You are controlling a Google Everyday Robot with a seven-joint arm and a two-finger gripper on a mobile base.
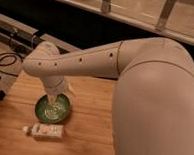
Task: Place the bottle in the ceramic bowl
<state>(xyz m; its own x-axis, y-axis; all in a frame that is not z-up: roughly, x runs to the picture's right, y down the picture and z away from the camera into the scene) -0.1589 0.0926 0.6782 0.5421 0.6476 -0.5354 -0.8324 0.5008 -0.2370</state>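
The ceramic bowl (53, 109) is a dark green glazed dish on the wooden table (96, 107), left of centre. The bottle (44, 131) is white and lies on its side on the table just in front of the bowl, cap pointing left. My gripper (53, 97) hangs down from the white arm (86, 61) directly over the far part of the bowl, apart from the bottle. The wrist hides most of the gripper.
A black cable (6, 60) coils on the floor at the left. A dark rail (18, 34) runs behind the table. My large white body (158, 106) fills the right side. The table's left edge is near the bowl.
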